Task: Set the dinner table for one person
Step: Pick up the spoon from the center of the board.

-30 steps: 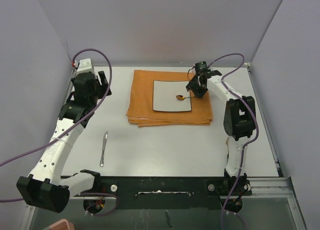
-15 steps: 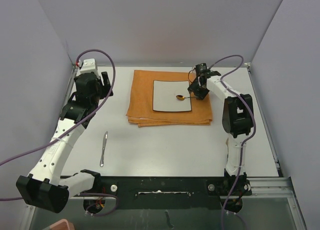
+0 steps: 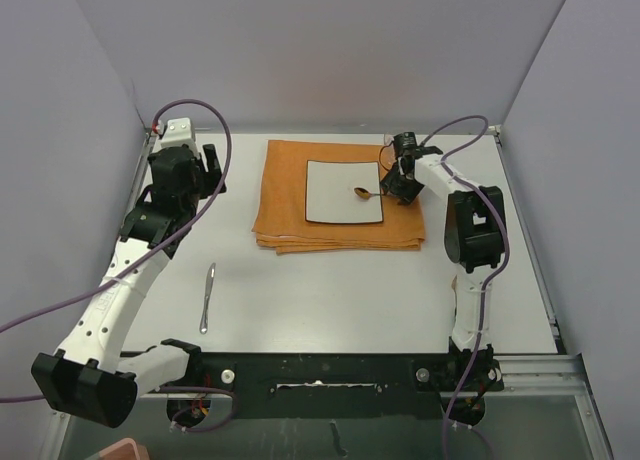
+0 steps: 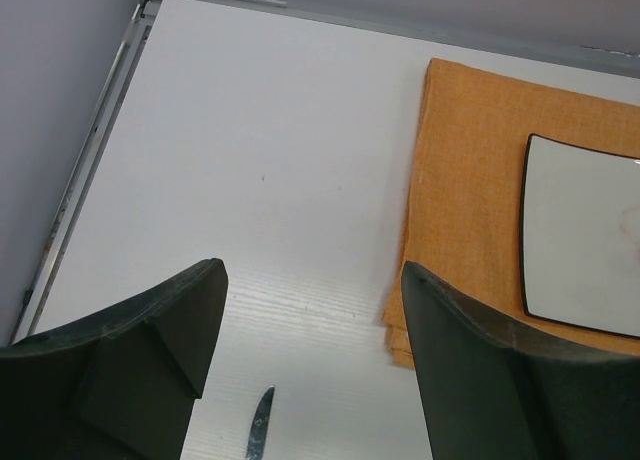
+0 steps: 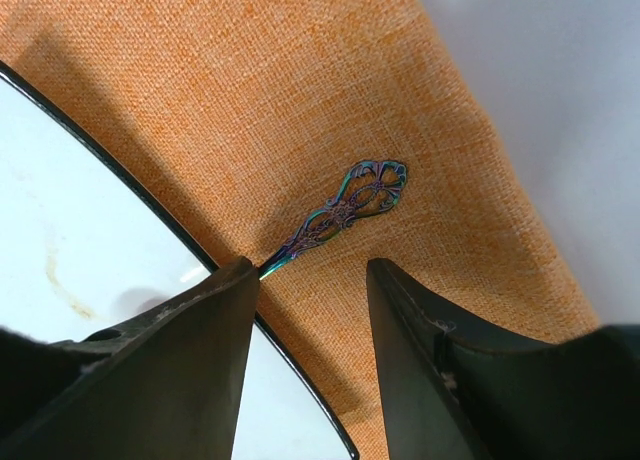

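Orange cloth (image 3: 285, 202) lies on the white dinner table (image 3: 330, 292), which spreads beyond it on every side; over the cloth's right part the right gripper (image 5: 310, 272) stands with jaws half apart astride the spoon (image 5: 345, 212) handle, gripping nothing, and left of the cloth the left gripper (image 4: 312, 275) gapes empty.

Left arm (image 3: 120, 292), white with black joints, is bent up along the left side, wrist raised and tilted down. The black two-finger left gripper (image 4: 310, 280) is spread wide, nothing between the jaws. Right arm (image 3: 468, 230), same build, stands up from its base, then reaches forward and left with the wrist pitched down. The right gripper (image 5: 310, 270) sits low, jaws partway apart, not pinching anything.
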Robot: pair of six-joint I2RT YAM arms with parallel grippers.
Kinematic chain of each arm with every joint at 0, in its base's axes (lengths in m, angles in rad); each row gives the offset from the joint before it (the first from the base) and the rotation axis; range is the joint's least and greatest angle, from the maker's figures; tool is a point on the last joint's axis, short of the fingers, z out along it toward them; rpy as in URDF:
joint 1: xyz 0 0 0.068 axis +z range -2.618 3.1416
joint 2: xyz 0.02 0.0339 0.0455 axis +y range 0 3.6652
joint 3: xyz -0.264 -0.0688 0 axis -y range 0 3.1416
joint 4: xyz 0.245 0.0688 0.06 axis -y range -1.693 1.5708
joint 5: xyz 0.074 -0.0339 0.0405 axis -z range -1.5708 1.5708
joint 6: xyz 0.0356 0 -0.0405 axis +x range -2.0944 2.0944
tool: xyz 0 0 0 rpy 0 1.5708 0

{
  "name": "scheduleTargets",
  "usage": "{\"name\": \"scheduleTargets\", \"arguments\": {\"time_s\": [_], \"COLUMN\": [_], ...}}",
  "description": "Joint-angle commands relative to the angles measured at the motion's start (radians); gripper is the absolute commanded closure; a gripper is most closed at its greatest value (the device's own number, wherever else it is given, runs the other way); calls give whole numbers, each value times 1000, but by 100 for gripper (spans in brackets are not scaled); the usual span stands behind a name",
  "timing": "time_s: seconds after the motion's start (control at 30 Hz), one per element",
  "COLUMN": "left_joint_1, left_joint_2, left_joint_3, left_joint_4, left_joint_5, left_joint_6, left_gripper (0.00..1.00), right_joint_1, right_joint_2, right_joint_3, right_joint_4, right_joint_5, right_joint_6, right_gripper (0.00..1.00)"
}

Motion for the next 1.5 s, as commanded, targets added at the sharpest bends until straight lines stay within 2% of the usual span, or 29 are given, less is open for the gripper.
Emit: {"name": "scheduleTargets", "arguments": {"time_s": [0.0,0.37,0.67,0.7,0.73,0.77,0.8,1.07,1.3,1.4,1.47], "left_joint_1": [-4,-5,-4,-4,-5,-4,-5,-3,-5,-7,-10], "left_joint_2": [-43,-51,-57,-59,-59,-60,-60,-60,-67,-69,-65], "left_joint_3": [6,0,-5,-8,-10,-10,-11,-13,-23,-22,-20], "left_joint_4": [55,55,51,51,52,53,54,58,56,53,54], "left_joint_5": [-21,-24,-22,-24,-24,-24,-24,-27,-26,-24,-19], "left_joint_6": [14,11,8,8,7,8,8,10,18,18,17], "left_gripper": [30,30,31,31,31,31,31,31,31,31,31], "right_joint_1": [-5,-6,0,3,5,7,8,1,-34,-77,-109], "right_joint_2": [29,54,80,81,85,89,94,44,-121,-211,-292], "right_joint_3": [-14,-5,24,24,26,32,42,-9,-72,-136,-226], "right_joint_4": [-7,-9,16,22,27,24,11,14,55,105,195], "right_joint_5": [42,48,11,6,-3,-9,-12,-8,-24,-79,-121], "right_joint_6": [-9,-11,24,27,26,26,32,33,-8,48,126], "right_gripper": [52,55,51,53,70,93,100,100,100,100,100]}}
